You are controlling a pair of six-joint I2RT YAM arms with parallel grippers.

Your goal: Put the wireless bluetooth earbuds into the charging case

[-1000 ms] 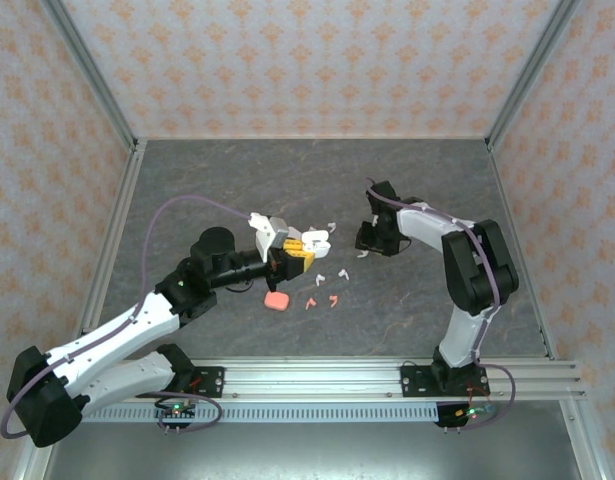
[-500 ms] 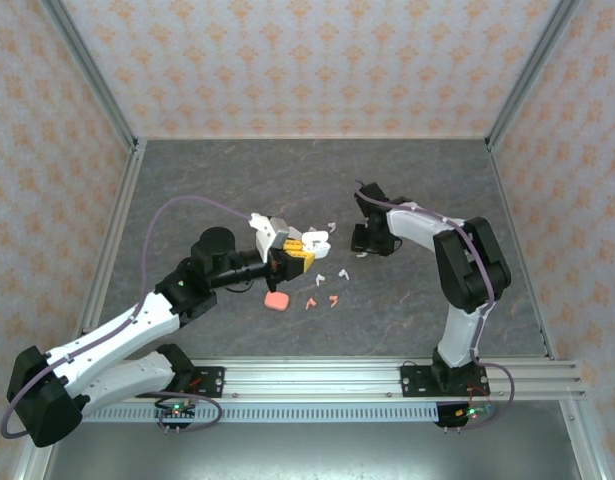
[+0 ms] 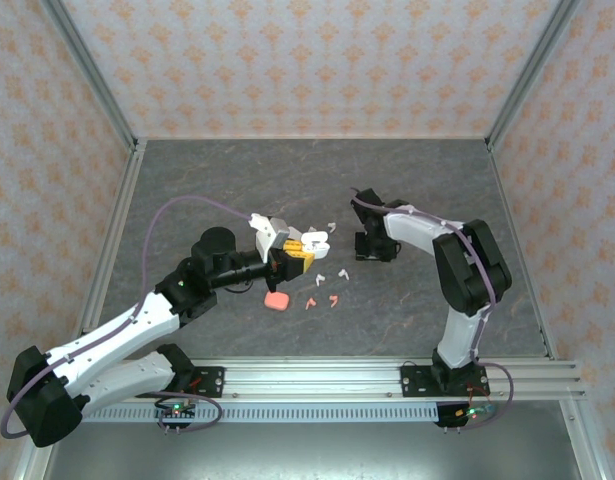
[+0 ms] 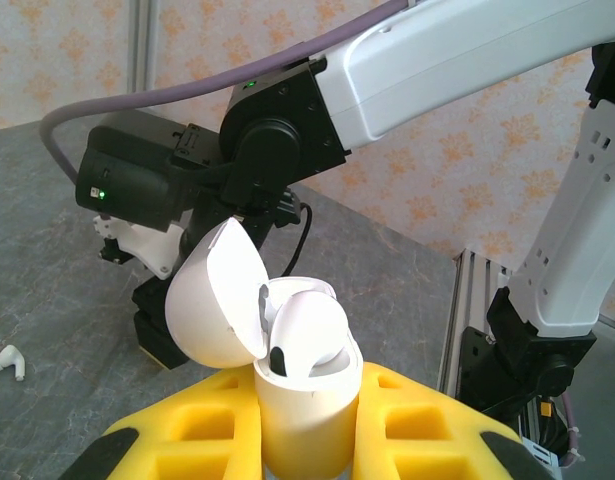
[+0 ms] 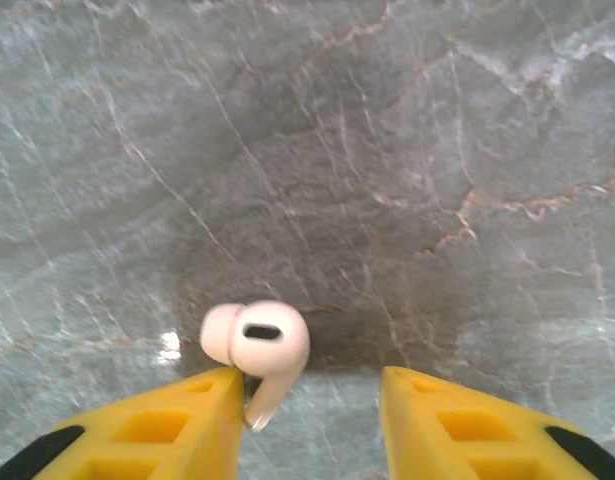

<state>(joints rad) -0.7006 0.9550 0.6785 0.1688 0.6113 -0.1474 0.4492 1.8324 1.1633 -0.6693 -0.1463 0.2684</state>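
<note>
Compared with a second ago, the right gripper (image 3: 367, 248) is found shifted a little leftward, nearer the loose earbuds (image 3: 324, 275), and its arm's wrist is swung further in over the table (image 3: 237, 170). The left gripper (image 3: 292, 256) is found where it was, and the charging case (image 3: 309, 241) is held in it as before, near the table's centre. The loose earbuds, the two pink earbuds (image 3: 311, 302) and the pink case (image 3: 277, 300) are left unmoved.

From overhead, the right gripper's jaws cannot be read. In the right wrist view they are seen spread apart, low over the marbled surface, with a white earbud (image 5: 255, 340) lying on the table just ahead of them. This earbud is touched by the yellow finger (image 5: 187, 425) on the picture's left and is kept apart from the other finger, so it is not pinched.

In the left wrist view, the yellow fingers are seen pressed against both sides of the charging case, which is held upright. Its lid (image 4: 215, 310) is hinged open and tilted toward the picture's left. A seated earbud (image 4: 309, 335) is seen inside the case, and a stray earbud (image 4: 7, 362) is seen on the table at the far left.
</note>
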